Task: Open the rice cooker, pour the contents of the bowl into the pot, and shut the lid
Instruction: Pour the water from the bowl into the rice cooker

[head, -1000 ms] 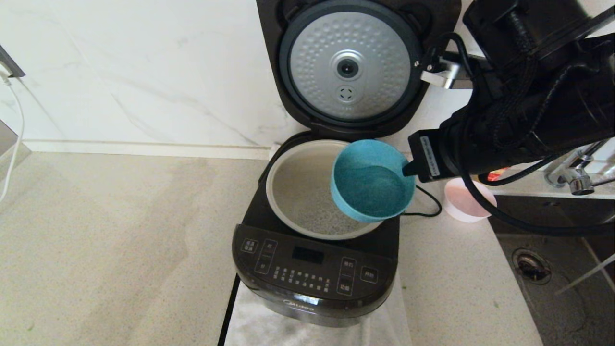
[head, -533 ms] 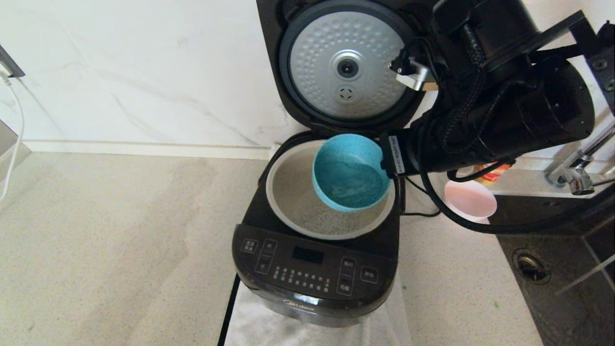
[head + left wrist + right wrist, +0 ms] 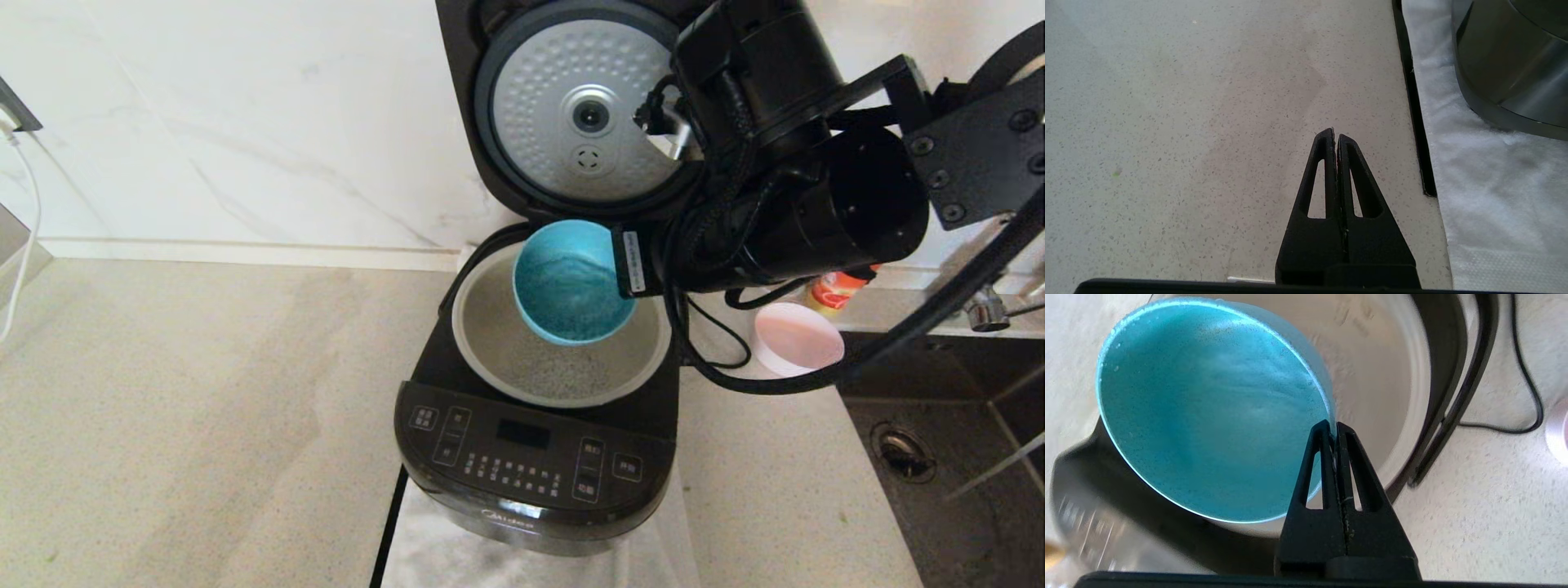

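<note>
Right pincer (image 3: 1334, 430) gripped the blue bowl (image 3: 571, 282) by its rim, tilted over the pot (image 3: 563, 371) at twelve o'clock; lid (image 3: 584, 114) stood open; left pincer (image 3: 1335, 136) hung closed above the worktop (image 3: 1167, 122)

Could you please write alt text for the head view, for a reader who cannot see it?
The right gripper, shut on the rim of a blue bowl, tilts it over the pale pot of an open black rice cooker, whose lid stands upright against a white wall. A small pink bowl sits on the speckled counter beside a sink.
</note>
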Controlling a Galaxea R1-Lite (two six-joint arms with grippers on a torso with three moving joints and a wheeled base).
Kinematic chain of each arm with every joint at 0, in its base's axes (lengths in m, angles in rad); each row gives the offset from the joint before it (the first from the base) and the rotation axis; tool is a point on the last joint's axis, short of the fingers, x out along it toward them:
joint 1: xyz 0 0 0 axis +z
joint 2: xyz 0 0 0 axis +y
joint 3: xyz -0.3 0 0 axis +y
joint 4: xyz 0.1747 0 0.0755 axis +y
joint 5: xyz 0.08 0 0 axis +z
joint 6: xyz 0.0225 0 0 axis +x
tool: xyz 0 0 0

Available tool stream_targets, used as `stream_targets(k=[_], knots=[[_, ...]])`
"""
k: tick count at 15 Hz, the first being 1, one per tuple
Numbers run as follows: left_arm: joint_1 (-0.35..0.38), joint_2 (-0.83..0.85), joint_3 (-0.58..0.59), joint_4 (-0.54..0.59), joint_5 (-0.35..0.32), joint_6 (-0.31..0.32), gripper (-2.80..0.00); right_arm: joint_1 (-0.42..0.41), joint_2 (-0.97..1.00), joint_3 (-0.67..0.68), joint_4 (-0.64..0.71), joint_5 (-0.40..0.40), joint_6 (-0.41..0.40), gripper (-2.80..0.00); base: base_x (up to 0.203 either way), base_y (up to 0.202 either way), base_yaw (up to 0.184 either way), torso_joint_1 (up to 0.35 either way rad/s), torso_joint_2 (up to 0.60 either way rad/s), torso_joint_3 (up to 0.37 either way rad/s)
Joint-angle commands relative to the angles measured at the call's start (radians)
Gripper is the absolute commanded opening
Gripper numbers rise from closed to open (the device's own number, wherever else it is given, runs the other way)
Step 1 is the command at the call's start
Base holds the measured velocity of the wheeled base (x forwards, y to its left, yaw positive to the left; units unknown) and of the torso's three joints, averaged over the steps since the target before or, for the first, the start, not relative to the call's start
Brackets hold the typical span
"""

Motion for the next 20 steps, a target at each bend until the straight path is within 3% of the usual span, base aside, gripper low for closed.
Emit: stream_targets(k=[1,11,20], knots=[[0.000,0.001,0.002,0.000,0.000,0.001,-2.80,0.004,0.028,0.000,-0.035,-0.034,0.001,-2.80,0.000,0.000,0.000,0.000,0.00,0.000],[0.000,0.001,0.002,-0.001,0.000,0.001,-2.80,0.012,0.061,0.001,-0.158,-0.230,-0.012,-2.80,0.000,0.000,0.000,0.000,0.00,0.000],[0.000,0.001,0.002,0.001,0.000,0.001,-2.80,0.022,0.110,0.009,-0.356,-0.390,-0.135,-2.80,0.000,0.000,0.000,0.000,0.00,0.000]])
